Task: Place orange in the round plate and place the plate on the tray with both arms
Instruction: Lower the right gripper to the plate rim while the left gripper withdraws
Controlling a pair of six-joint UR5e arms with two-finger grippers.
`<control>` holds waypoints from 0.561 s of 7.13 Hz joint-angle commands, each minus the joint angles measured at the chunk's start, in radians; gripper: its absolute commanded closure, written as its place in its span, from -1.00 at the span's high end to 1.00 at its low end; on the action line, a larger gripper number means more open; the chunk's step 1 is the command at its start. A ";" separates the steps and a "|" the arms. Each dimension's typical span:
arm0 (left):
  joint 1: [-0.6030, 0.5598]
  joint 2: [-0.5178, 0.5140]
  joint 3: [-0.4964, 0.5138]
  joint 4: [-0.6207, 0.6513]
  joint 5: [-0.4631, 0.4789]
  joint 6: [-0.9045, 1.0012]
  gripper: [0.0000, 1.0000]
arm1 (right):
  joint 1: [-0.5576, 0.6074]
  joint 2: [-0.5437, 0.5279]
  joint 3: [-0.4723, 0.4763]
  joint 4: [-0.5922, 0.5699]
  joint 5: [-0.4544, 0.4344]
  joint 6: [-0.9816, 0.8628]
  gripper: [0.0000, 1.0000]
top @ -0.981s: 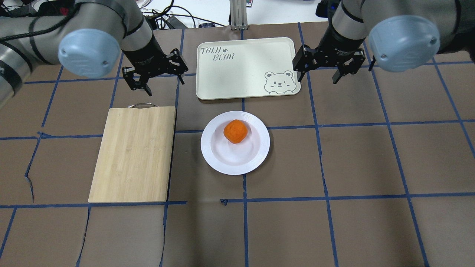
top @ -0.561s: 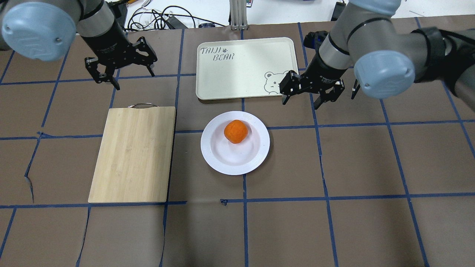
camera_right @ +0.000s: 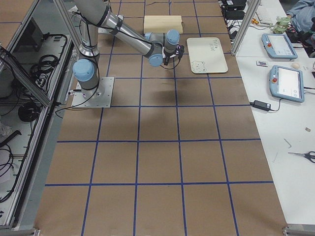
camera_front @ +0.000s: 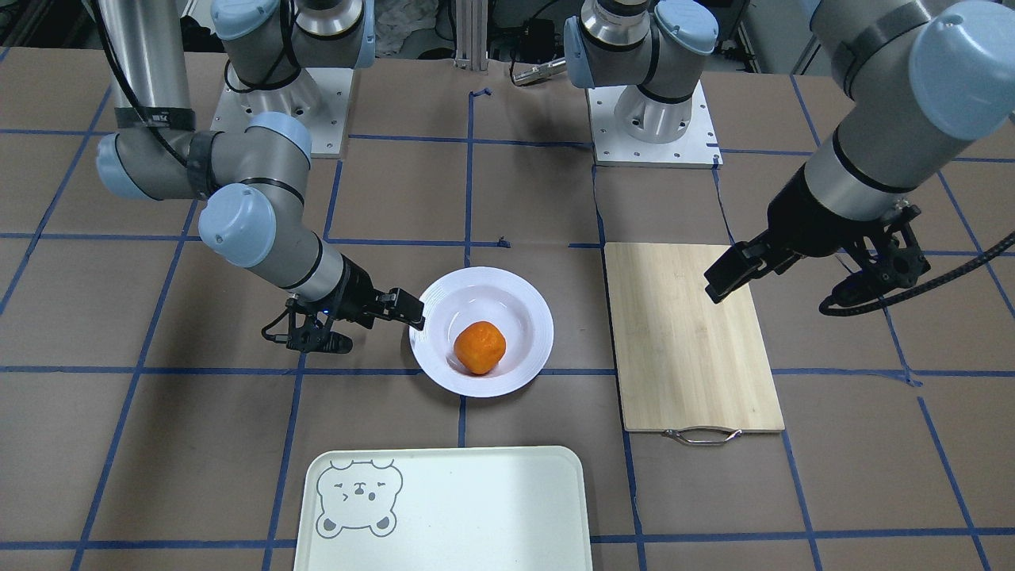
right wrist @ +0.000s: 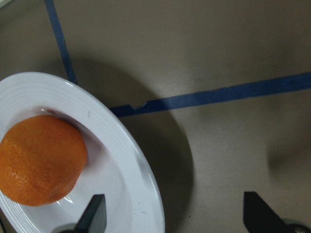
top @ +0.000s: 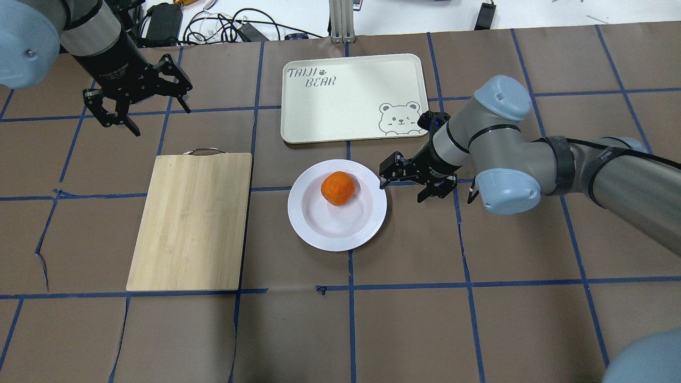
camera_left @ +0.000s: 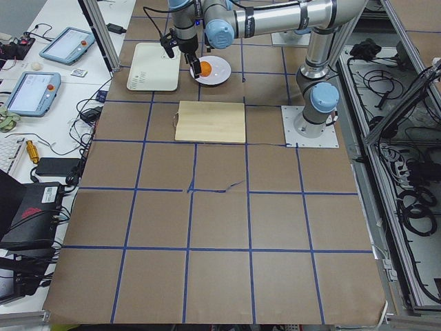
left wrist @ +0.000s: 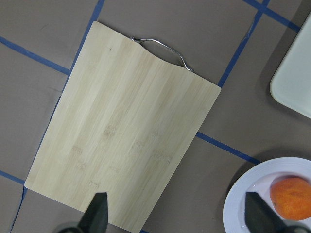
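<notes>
Here, the orange (top: 338, 188) sits in the round plate (top: 319, 229) on the table (top: 532, 239), near the tray (top: 351, 101) but not on it. Your right tool (top: 401, 192) hangs low with jaws apart, one tip at the plate's rim. Your left tool (top: 162, 122), also spread, hovers high above the cutting board (top: 191, 223).

This is a robotics lab. Two robot arms (camera_front: 254, 230) stand bolted to metal base plates (camera_front: 607, 151) on a wide surface (top: 532, 330) covered in brown paper and squared off with blue tape lines (top: 468, 281). Aluminium frame posts (top: 339, 21) rise at its edge. On white side desks (camera_right: 266, 147) lie handheld control tablets (camera_right: 287, 83), a power brick (camera_left: 52, 165) and scissors (camera_right: 302, 155). Bundles of black cables (camera_left: 406, 200) lie alongside.
</notes>
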 commanded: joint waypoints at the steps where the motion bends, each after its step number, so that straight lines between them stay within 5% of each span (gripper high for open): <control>1: -0.015 0.032 -0.005 -0.001 0.047 0.033 1.00 | 0.047 0.016 0.007 -0.046 0.004 0.066 1.00; 4: -0.119 0.075 -0.062 -0.012 0.090 0.210 1.00 | 0.053 0.039 0.030 -0.063 0.027 0.073 1.00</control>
